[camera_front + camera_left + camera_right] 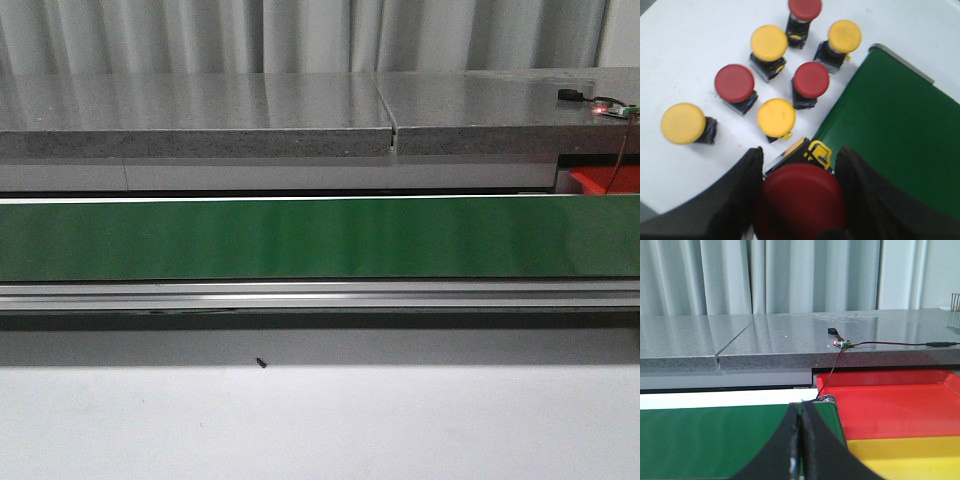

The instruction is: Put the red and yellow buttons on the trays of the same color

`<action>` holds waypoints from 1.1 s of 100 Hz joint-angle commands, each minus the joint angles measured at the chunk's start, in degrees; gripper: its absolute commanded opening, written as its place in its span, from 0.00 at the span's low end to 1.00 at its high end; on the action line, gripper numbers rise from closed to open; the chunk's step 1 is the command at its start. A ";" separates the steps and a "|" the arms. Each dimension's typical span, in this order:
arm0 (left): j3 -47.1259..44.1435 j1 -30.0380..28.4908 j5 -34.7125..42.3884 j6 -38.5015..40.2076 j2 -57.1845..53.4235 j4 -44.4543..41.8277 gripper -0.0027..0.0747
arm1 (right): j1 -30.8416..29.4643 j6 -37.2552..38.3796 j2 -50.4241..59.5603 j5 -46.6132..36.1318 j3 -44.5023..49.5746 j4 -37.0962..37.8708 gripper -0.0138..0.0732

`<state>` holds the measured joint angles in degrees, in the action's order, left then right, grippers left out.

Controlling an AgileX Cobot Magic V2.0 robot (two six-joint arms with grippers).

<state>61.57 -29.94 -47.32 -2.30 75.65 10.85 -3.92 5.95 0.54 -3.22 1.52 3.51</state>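
My left gripper [799, 200] is shut on a red button [800, 200] with a black base, held above the white table beside the green belt's end [890, 125]. Below it lie several loose buttons: red ones [735, 82] [811, 80] [805, 9] and yellow ones [683, 123] [776, 117] [769, 43] [844, 36]. My right gripper [800, 440] is shut and empty over the belt's other end, next to the red tray [890, 400] and the yellow tray [910, 455]. Neither gripper shows in the front view.
The green conveyor belt [300, 238] crosses the front view, with a grey counter [250, 110] behind it. A small board with a red light and cable [600, 108] lies on the counter. A corner of the red tray [600, 180] shows at right.
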 commanded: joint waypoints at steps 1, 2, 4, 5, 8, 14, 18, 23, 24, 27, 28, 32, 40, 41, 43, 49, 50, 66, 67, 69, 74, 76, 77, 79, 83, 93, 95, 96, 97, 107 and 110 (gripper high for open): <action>4.50 2.75 1.09 -0.25 0.16 -0.04 0.23 | -0.20 -0.32 1.25 -4.79 -0.76 0.36 0.09; 4.92 3.22 1.09 -0.25 0.35 -0.04 0.23 | -0.20 -0.32 1.25 -4.79 -0.76 0.36 0.09; 5.58 3.89 1.09 -0.25 0.85 -0.34 0.23 | -0.20 -0.32 1.25 -4.79 -0.76 0.36 0.09; 5.79 4.11 1.09 -0.25 1.02 -0.58 0.23 | -0.20 -0.32 1.25 -4.79 -0.76 0.36 0.09; 6.59 4.96 1.09 -0.25 2.03 -0.89 0.23 | -0.20 -0.32 1.25 -4.79 -0.76 0.36 0.09; 8.17 6.52 1.09 -0.25 3.70 -1.15 0.23 | -0.20 -0.32 1.25 -4.79 -0.76 0.36 0.09; 9.01 7.48 0.98 -0.25 4.98 -1.15 0.23 | -0.20 -0.32 1.25 -4.79 -0.76 0.36 0.09; 9.92 8.64 0.71 -0.25 6.54 -1.15 0.23 | -0.20 -0.32 1.25 -4.79 -0.76 0.36 0.09; 10.05 8.79 0.71 -0.25 6.75 -1.15 0.23 | -0.20 -0.32 1.25 -4.79 -0.76 0.36 0.09; 10.52 9.41 0.57 -0.25 7.84 -1.18 0.23 | -0.20 -0.32 1.25 -4.79 -0.76 0.36 0.09; 10.72 9.73 0.57 -0.25 8.06 -1.18 0.23 | -0.20 -0.32 1.25 -4.79 -0.76 0.36 0.09; 11.24 10.53 0.57 -0.25 9.23 -1.27 0.23 | -0.20 -0.32 1.25 -4.79 -0.76 0.36 0.09; 11.93 11.65 0.57 -0.25 11.16 -1.27 0.23 | -0.20 -0.32 1.25 -4.79 -0.76 0.36 0.09; 11.93 11.76 0.57 -0.25 11.47 -1.27 0.23 | -0.20 -0.32 1.25 -4.79 -0.76 0.36 0.09; 11.93 11.92 0.57 -0.25 11.86 -1.27 0.23 | -0.20 -0.32 1.25 -4.79 -0.76 0.36 0.09; 11.93 12.49 0.57 -0.25 12.93 -1.27 0.23 | -0.20 -0.32 1.25 -4.79 -0.76 0.36 0.09; 11.93 12.47 0.57 -0.25 13.18 -1.27 0.23 | -0.20 -0.32 1.25 -4.79 -0.76 0.36 0.09; 11.93 12.84 1.63 -0.25 15.10 -3.02 0.23 | -0.20 -0.32 1.25 -4.79 -0.76 0.36 0.09; 11.93 12.84 1.65 -0.25 15.27 -3.01 0.23 | -0.20 -0.32 1.25 -4.79 -0.76 0.36 0.09; 11.93 12.84 1.65 -0.25 15.42 -3.01 0.23 | -0.20 -0.32 1.25 -4.79 -0.76 0.36 0.09; 11.93 12.84 1.51 -0.25 16.09 -3.01 0.25 | -0.20 -0.32 1.25 -4.79 -0.76 0.36 0.09; 11.93 12.84 1.37 -0.25 16.37 -3.01 0.26 | -0.20 -0.32 1.25 -4.79 -0.76 0.36 0.09; 11.93 12.84 1.37 -0.25 16.35 -3.01 0.27 | -0.20 -0.32 1.25 -4.79 -0.76 0.36 0.09; 11.93 12.84 1.37 -0.25 16.68 -3.01 0.28 | -0.20 -0.32 1.25 -4.79 -0.76 0.36 0.09; 11.93 12.97 1.09 -0.25 17.22 -3.01 0.31 | -0.20 -0.32 1.25 -4.79 -0.76 0.36 0.09; 11.93 12.97 0.97 -0.25 17.89 -2.91 0.39 | -0.20 -0.32 1.25 -4.79 -0.76 0.36 0.09; 11.93 12.97 0.97 -0.25 17.89 -2.91 0.41 | -0.20 -0.32 1.25 -4.79 -0.76 0.36 0.09; 11.93 12.97 0.97 -0.25 17.89 -2.91 0.41 | -0.20 -0.32 1.25 -4.79 -0.76 0.36 0.09; 11.93 12.97 0.97 -0.25 17.89 -2.91 0.42 | -0.20 -0.32 1.25 -4.79 -0.76 0.36 0.09; 11.93 12.97 0.75 -1.18 17.89 -2.62 0.56 | -0.20 -0.32 1.25 -4.79 -0.76 0.36 0.09; 11.93 12.97 0.63 -1.18 17.89 -2.03 0.62 | -0.20 -0.32 1.25 -4.79 -0.76 0.36 0.09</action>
<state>71.69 -17.30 -48.19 -2.93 95.75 7.38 -3.92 5.95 0.54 -3.22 1.52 3.51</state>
